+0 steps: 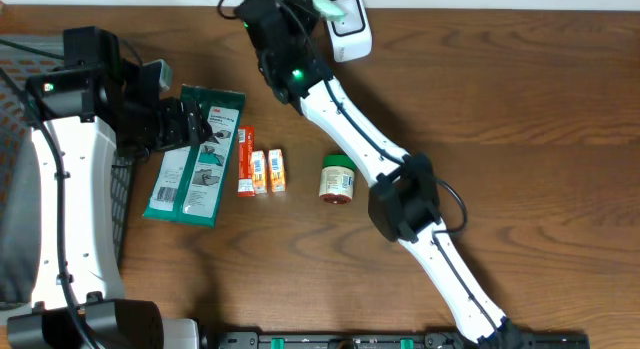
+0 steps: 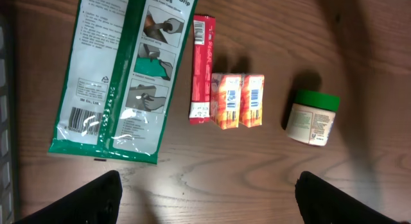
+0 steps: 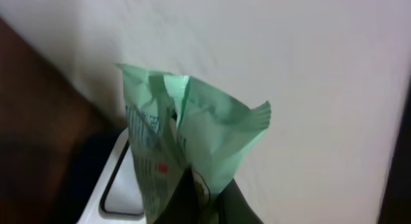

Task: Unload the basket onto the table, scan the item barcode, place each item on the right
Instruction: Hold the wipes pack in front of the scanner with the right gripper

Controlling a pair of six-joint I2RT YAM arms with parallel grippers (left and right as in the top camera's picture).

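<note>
The right arm (image 1: pixel 350 124) is lying stretched across the desk (image 1: pixel 520 109) to its far edge. The right jaws are pressing together on a pale green packet (image 3: pixel 192 121), pinching it by its lower edge, so that the crumpled body is standing up above the fingertips. Print is showing on one face of the packet but is too blurred to read. The white scanner (image 1: pixel 350 34) is sitting just beside these jaws. In the wrist view its dark-rimmed window (image 3: pixel 119 189) is lying to the left of the held packet's lower part. Whether the two are touching cannot be told.

The left arm (image 1: pixel 60 179) is hanging over the near-left part of the desk. The left jaws are standing spread wide and gripping nothing.

Ahead of the left jaws, off to one side, a green glove package (image 2: pixel 115 70) is lying flat with a barcode facing up. Straight ahead of the gap between the jaws, a long red box (image 2: pixel 203 67) is lying just beside the package. Two small orange boxes (image 2: pixel 239 101) are lying side by side next to it. Apart from these, ahead of the other finger, a green-lidded jar (image 2: pixel 313 115) appears to be lying on its side.
</note>
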